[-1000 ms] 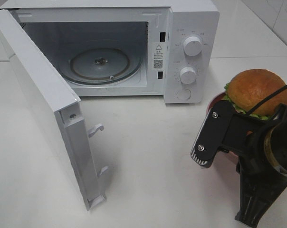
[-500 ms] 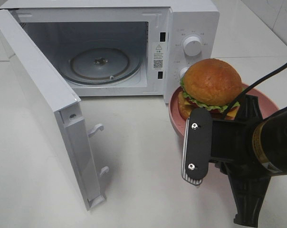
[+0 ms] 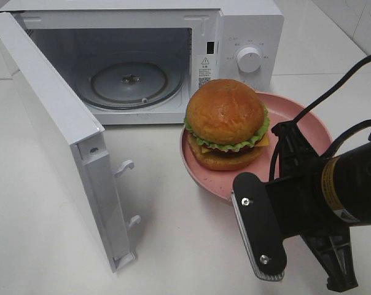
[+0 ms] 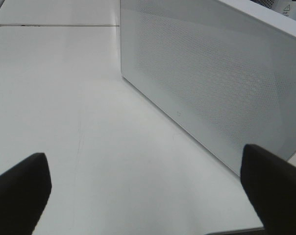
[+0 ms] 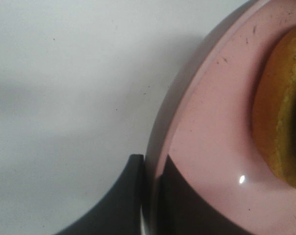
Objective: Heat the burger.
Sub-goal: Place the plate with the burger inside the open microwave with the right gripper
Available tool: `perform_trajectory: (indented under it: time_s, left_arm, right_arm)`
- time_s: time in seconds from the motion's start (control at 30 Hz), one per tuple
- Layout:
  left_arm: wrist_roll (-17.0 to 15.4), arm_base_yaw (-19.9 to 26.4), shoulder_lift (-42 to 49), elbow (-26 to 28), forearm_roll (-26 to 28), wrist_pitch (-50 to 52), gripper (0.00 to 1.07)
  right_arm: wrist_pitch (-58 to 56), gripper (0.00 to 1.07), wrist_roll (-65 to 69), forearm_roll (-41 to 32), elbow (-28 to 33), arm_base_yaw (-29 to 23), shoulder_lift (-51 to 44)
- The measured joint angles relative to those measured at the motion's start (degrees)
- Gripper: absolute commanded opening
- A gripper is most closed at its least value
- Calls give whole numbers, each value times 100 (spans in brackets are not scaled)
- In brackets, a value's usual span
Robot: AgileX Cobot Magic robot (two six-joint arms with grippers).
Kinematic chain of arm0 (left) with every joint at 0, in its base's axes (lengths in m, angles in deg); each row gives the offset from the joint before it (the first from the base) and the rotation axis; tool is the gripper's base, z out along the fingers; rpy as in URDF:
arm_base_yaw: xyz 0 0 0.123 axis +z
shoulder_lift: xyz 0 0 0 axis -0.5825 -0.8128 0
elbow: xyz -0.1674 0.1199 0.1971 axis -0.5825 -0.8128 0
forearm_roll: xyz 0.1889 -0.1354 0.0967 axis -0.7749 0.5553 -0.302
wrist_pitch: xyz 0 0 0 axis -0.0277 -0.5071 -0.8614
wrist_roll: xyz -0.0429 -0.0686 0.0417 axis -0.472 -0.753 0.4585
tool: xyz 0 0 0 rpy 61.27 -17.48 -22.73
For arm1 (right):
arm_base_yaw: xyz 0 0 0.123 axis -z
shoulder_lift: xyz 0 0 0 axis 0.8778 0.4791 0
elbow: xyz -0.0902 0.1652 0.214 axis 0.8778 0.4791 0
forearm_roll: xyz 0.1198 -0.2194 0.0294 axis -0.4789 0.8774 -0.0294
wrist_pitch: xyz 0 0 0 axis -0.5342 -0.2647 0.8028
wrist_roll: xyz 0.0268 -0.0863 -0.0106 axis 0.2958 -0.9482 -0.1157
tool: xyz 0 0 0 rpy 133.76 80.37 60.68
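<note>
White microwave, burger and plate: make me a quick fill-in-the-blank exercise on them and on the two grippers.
The white microwave oven has its hinged door standing ____.
The golden-bunned burger sits on a round ____ plate.
The right gripper is shut on that plate's ____.
The left gripper, jaws wide apart, holds ____.
Missing words: open; pink; rim; nothing.
</note>
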Motion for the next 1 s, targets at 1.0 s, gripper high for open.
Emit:
perform_trajectory:
  time_s: [1.0]
  left_arm:
    - [0, 0, 0, 0, 0, 0, 98]
  right_arm:
    - [435, 0, -2968, -1157, 0, 676, 11]
